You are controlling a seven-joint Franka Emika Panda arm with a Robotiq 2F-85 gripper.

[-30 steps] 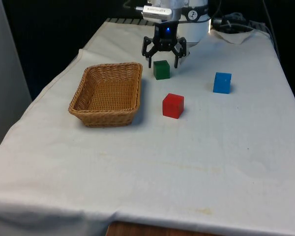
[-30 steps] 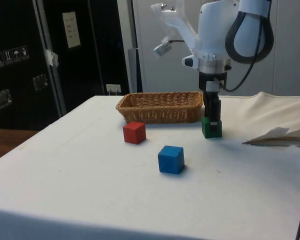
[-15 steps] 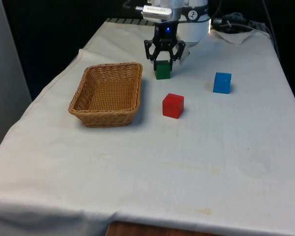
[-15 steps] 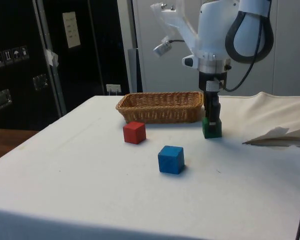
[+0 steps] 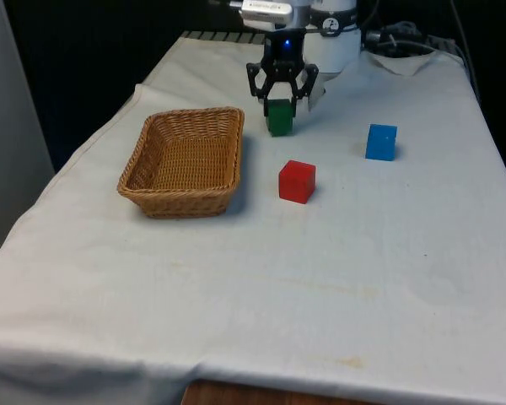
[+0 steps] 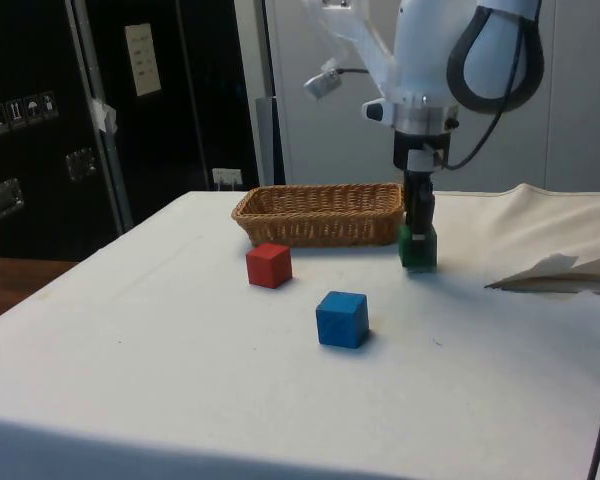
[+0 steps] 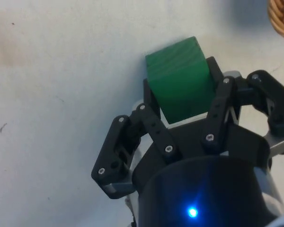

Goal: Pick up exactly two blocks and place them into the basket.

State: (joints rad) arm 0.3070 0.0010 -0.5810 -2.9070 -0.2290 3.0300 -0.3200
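Between you and the woven wicker basket [image 5: 184, 160] only its near rim stands in the way. The red wooden cube [image 5: 297, 181] sits just beside it, the blue wooden cube [image 5: 381, 142] well apart across open white cloth [image 5: 320, 278].

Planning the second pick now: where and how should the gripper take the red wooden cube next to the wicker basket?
Probably from straight above, fingers closing on two opposite vertical faces of the red wooden cube. It sits flat on the white cloth, apart from the wicker basket and the blue cube, so both sides look free for the fingers.
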